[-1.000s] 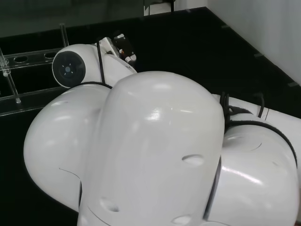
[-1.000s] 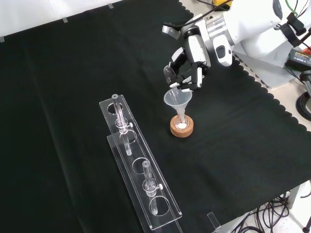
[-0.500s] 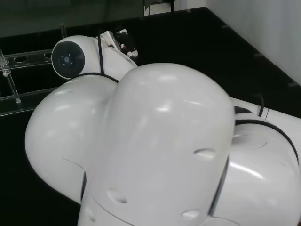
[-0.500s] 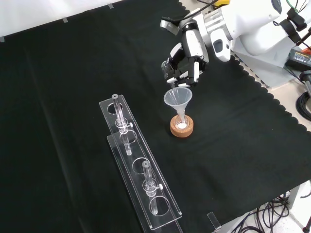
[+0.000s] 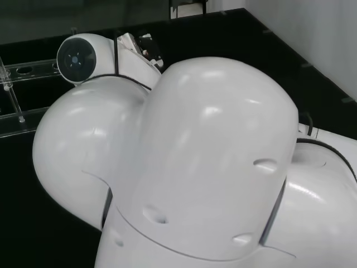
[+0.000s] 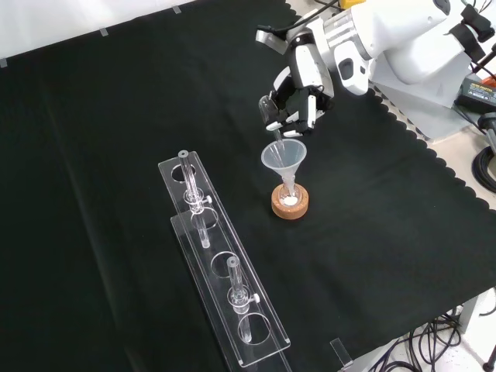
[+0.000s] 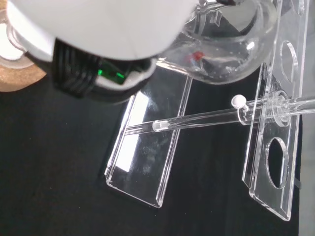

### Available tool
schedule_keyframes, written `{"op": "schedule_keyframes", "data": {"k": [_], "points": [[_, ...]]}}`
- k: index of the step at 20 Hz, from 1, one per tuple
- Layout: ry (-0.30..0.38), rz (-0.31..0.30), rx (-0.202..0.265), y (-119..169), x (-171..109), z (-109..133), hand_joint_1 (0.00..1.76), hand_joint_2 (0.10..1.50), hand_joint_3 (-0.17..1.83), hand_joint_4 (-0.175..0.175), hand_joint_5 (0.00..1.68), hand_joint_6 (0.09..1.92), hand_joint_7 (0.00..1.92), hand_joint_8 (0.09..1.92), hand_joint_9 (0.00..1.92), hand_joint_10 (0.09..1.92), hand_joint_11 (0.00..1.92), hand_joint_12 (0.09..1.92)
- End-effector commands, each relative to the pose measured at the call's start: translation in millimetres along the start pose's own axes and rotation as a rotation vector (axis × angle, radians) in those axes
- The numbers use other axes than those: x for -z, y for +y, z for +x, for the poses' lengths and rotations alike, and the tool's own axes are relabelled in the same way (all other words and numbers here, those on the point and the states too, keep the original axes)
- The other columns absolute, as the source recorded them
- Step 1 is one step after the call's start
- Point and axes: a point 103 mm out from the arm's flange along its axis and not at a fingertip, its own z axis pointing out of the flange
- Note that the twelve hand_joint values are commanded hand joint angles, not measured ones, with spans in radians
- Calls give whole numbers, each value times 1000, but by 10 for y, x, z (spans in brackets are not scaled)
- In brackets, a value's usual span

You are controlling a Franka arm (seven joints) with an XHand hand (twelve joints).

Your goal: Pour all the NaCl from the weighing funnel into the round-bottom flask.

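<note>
In the front view, the hand (image 6: 298,97) is seen above and slightly behind a clear funnel (image 6: 284,158) that sits upright in the neck of a small flask (image 6: 289,199) resting on a cork ring (image 6: 291,204). The fingers (image 6: 310,111) are curled downward, and a slim clear piece seems to be pinched in them with its lower end over the funnel's mouth; whether this is the weighing funnel cannot be told for certain. A small white heap, judged to be salt, is seen at the bottom of the flask. To the left on the black tabletop (image 6: 108,139) a clear rack (image 6: 221,271) is laid out with glass tubes (image 6: 194,203) standing in its holes.

In the wrist view, the rounded glass of a vessel (image 7: 231,51) is seen close by, with the rack and a tube (image 7: 206,118) lying beyond it.

The pouring step is judged to be at or near its end, since white powder is already in the flask. Next, the held piece would need to be checked for leftover grains, tilted or tapped over the funnel mouth if any remain, and then carried clear without the funnel being knocked from the flask.
</note>
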Motion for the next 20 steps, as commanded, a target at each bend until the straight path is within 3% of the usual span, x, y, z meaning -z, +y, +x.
{"op": "schedule_keyframes", "data": {"k": [1, 20], "points": [[50, 23, -20, -16, -36, -18, 1155, 614, 599, 175, 1585, 87, 1798, 87, 1326, 127, 242, 1431], [201, -14, -157, -219, -6, -12, 1153, 624, 583, 175, 1583, 87, 1798, 87, 1326, 124, 239, 1434]]}}
